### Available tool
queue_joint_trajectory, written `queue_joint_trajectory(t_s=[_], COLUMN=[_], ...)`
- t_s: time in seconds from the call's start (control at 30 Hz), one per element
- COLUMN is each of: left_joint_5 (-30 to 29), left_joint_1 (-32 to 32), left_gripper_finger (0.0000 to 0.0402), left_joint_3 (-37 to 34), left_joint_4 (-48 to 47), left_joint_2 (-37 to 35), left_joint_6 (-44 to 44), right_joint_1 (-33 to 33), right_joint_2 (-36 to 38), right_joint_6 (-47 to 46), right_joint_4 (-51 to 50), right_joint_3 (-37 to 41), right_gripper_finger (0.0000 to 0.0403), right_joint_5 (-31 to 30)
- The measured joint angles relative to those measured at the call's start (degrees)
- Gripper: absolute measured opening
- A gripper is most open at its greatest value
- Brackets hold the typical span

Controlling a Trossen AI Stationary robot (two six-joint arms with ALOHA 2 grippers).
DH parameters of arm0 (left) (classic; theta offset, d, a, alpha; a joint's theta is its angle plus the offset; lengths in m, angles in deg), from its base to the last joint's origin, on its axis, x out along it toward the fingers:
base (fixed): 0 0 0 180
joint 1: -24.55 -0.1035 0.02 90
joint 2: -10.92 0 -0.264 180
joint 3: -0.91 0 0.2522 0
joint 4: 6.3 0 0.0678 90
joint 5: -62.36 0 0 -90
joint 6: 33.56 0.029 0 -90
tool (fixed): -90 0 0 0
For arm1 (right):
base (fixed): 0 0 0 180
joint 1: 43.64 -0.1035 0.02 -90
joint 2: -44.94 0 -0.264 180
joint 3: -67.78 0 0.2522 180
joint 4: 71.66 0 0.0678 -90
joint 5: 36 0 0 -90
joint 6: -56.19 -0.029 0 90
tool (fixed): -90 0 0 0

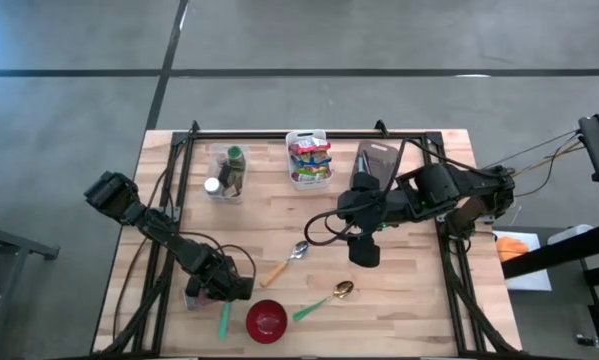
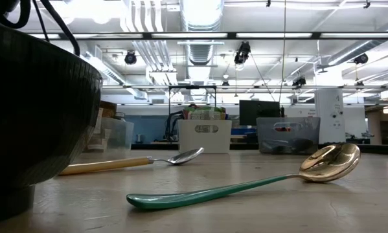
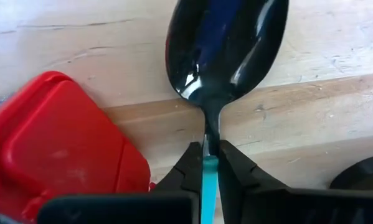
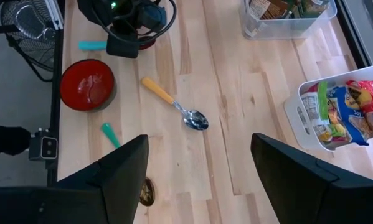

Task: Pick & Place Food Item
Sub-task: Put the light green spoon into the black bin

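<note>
Down at the near-left part of the table, the left gripper (image 3: 210, 163) has its fingers (image 3: 186, 168) clamped tight on the thin neck of a spoon with a teal handle (image 3: 209, 186) and a dark glossy bowl (image 3: 226, 46), pinching right where the handle meets the bowl. That spoon lies flat on the wood, with a red lid-like thing (image 3: 55, 149) just beside it. From above, the left gripper (image 1: 219, 285) sits low over the table edge, the teal handle (image 1: 224, 318) poking out toward the near side, and a red bowl (image 1: 267, 320) right next to it.

Two more spoons are out on the table: one with a wooden handle (image 1: 284, 262) near the middle and a gold one with a green handle (image 1: 324, 299) a bit nearer the front.

The right gripper (image 1: 364, 250) hovers above the middle of the table, fingers (image 4: 121, 171) spread wide apart, holding nothing.

The food items are in the white basket (image 1: 309, 160) at the far side of the table, packed with colourful packets. A clear bin (image 1: 226, 173) with bottles sits to its left, and a dark tray (image 1: 376, 160) to its right.
</note>
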Motion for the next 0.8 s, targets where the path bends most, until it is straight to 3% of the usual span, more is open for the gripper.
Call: queue_joint_trajectory(t_s=[0.2, 0.43, 0.8], left_joint_5=[-2.4, -13.5, -22.6], left_joint_1=[0.0, -0.2, -0.6], left_gripper_finger=[0.0015, 0.0014, 0.0014], left_joint_3=[-0.1, -0.6, -0.4], left_joint_4=[-0.4, -3.3, -4.9], left_joint_2=[-1.2, -5.7, -15.5], left_joint_6=[0.6, 0.6, 1.8], right_joint_1=[0.0, 0.0, 0.0], right_joint_2=[0.0, 0.0, 0.3], right_joint_6=[0.0, -2.9, -8.2], right_joint_4=[0.0, 0.1, 0.3], right_joint_3=[0.0, 0.0, 0.0], right_gripper_finger=[0.0280, 0.0279, 0.0280], right_joint_5=[0.0, -0.6, -3.8])
